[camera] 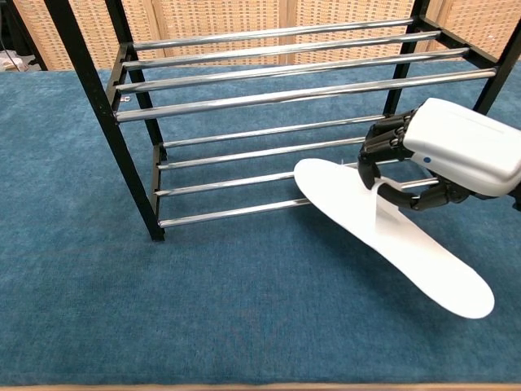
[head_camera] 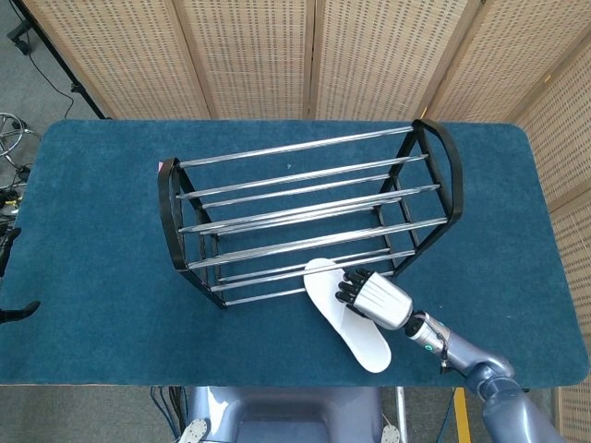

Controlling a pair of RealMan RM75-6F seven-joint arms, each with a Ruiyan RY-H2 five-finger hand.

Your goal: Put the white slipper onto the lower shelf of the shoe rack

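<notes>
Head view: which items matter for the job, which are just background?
Job: flat white slipper; black-framed chrome-bar shoe rack; right hand holding the slipper.
Background: blue carpeted table; woven wicker screens; cables on floor.

Shoe rack (camera: 122, 98) of black side frames and chrome bars standing on blue-carpeted table (camera: 203, 309), upper tier of bars above lower tier. White slipper (camera: 391, 236) lying long and flat at a slant, toe end reaching over front bar of lower shelf, heel end out over table toward lower right. Right robot hand (camera: 435, 159), white-shelled with black fingers (camera: 378, 151), gripping slipper's strap from above on the right side, fingers curled down around strap. Woven screen panels visible behind rack. Left robot hand nowhere in chest view.
</notes>
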